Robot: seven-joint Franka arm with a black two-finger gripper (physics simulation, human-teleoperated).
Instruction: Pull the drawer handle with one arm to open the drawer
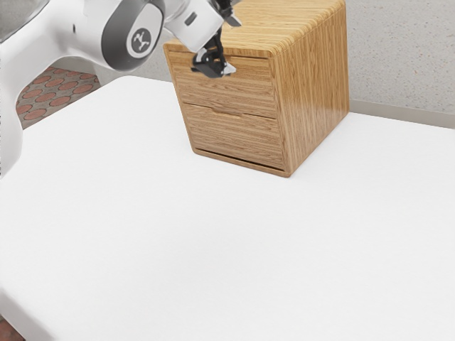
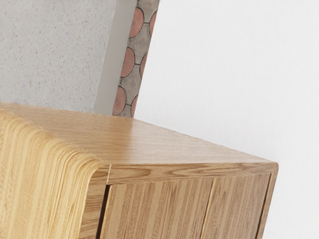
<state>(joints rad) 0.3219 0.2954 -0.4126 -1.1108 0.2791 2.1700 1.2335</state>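
Wooden cabinet [image 1: 298, 78] near the tabletop's [image 1: 213, 249] far edge, top drawer [image 1: 238, 89] flush with its front (apparently closed). Black gripper [image 1: 213, 68] at that drawer's upper rim; grip width impossible to tell.

The arm [image 1: 71, 32] is glossy white, built from rounded, swollen shells. A dark grey band [image 1: 114, 35] wraps one joint, capped by a grey disc [image 1: 141, 41] carrying a white emblem. Farther along is a white block [image 1: 186, 15] with a small grey square [image 1: 190, 19] on its side, then the gripper [image 1: 211, 69], black with pale glints.
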